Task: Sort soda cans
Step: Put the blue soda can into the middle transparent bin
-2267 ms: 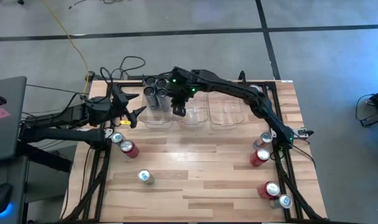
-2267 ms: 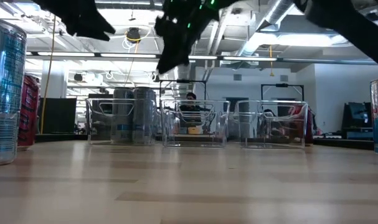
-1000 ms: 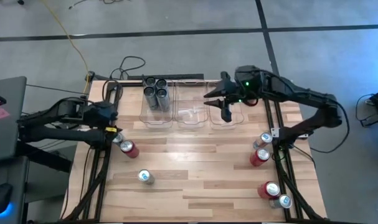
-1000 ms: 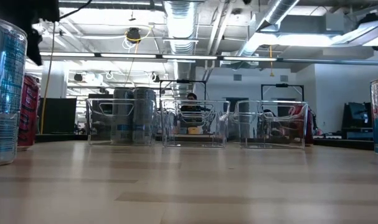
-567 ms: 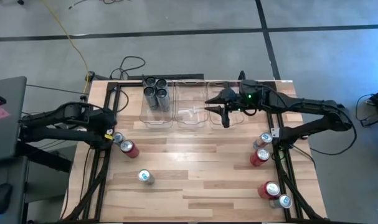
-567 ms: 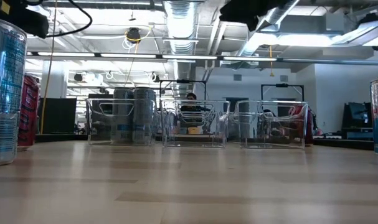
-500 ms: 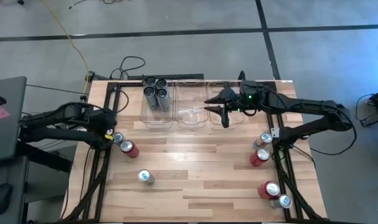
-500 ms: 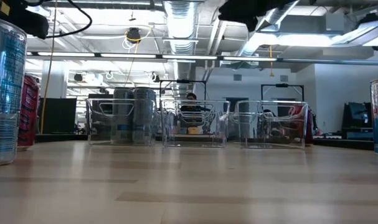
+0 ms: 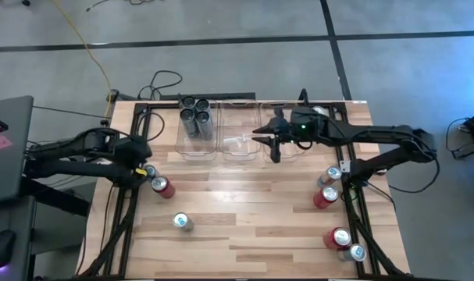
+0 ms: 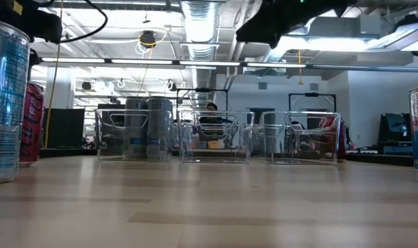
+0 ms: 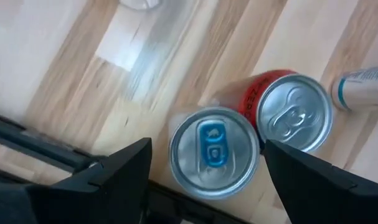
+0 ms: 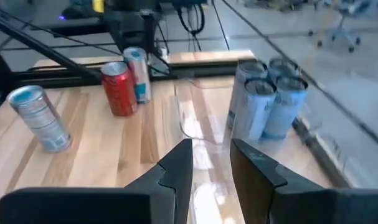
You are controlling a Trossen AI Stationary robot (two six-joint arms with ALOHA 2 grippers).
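High view: table [image 9: 244, 226] carries three clear bins [image 9: 240, 136] at its far edge, soda cans [image 9: 162, 186] near both side edges. Right gripper [image 9: 269, 144], narrow and empty, hovers over the bins; left gripper [image 11: 204, 163], wide, straddles a can.

The lettering "ZERO" on a red can is legible.

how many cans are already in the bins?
4, all clustered in the left bin: can one, can two, can three, can four. The middle bin and right bin look empty from above.
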